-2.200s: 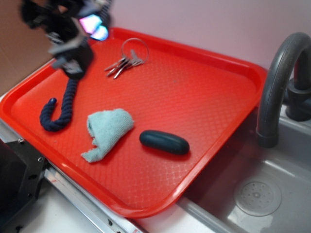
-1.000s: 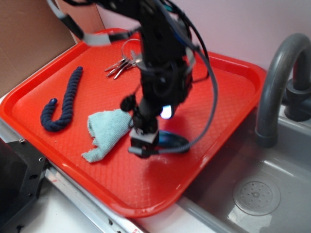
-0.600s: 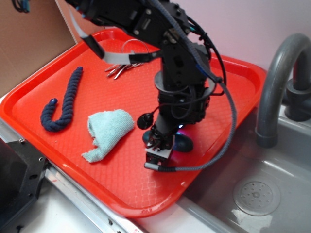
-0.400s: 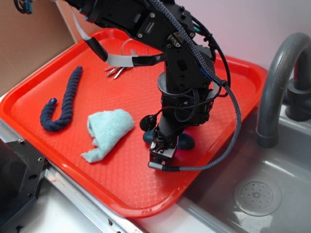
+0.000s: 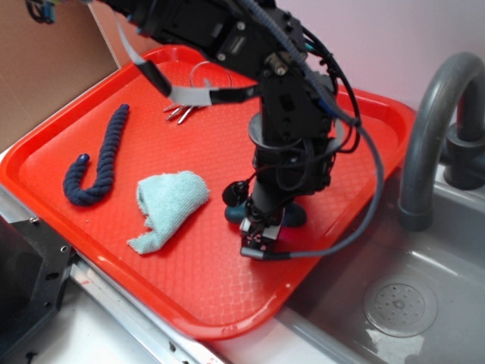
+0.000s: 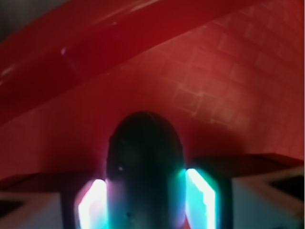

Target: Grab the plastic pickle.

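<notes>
Red plastic fills most of what we see: a tray with a quilted surface sits beside a grey sink with its dark curved faucet. On the tray we find the plastic pickle, dark teal and glossy, lying near the edge that faces the sink, mostly hidden in the exterior view by the black arm standing over it; only its two rounded ends peek out on either side. The gripper is down at the pickle, low on the tray. In the wrist view the pickle fills the gap between the two lit fingers, its rounded end pointing away from the camera, and both pads appear to press against its sides, so we read the jaws as closed around it, narrowed to the pickle's width. We cannot tell whether it is lifted off the tray. To the left of the pickle lies a crumpled light blue cloth, clear of the gripper. Farther left a navy rope curls into a hook shape. A set of keys lies at the far side, partly hidden behind the arm.
</notes>
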`<state>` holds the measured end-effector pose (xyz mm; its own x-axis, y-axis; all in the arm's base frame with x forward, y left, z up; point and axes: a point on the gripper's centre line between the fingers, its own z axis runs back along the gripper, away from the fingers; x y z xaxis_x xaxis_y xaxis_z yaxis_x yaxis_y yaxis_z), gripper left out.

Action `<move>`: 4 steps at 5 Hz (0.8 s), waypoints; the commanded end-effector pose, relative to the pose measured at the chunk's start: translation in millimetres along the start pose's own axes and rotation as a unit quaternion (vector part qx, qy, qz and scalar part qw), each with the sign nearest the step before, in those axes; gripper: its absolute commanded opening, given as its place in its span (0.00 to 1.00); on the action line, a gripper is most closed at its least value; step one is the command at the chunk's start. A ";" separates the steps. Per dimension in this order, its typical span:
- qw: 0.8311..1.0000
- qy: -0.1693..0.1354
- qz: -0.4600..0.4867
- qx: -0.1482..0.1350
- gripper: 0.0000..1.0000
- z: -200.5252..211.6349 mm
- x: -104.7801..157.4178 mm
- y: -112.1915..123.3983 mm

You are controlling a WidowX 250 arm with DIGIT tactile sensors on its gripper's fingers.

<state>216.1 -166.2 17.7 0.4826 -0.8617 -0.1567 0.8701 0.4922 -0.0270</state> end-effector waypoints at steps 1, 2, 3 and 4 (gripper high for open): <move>0.967 -0.067 0.238 -0.060 0.00 78.4 -45.4 24.4; 0.940 -0.095 0.327 -0.024 0.00 116.1 -75.3 19.1; 0.909 -0.115 0.401 0.006 0.00 140.1 -103.7 12.1; 0.864 -0.117 0.489 0.016 0.00 160.1 -136.1 -0.9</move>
<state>180.2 -53.4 196.0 0.9946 -0.0504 0.0911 0.0485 0.9986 0.0232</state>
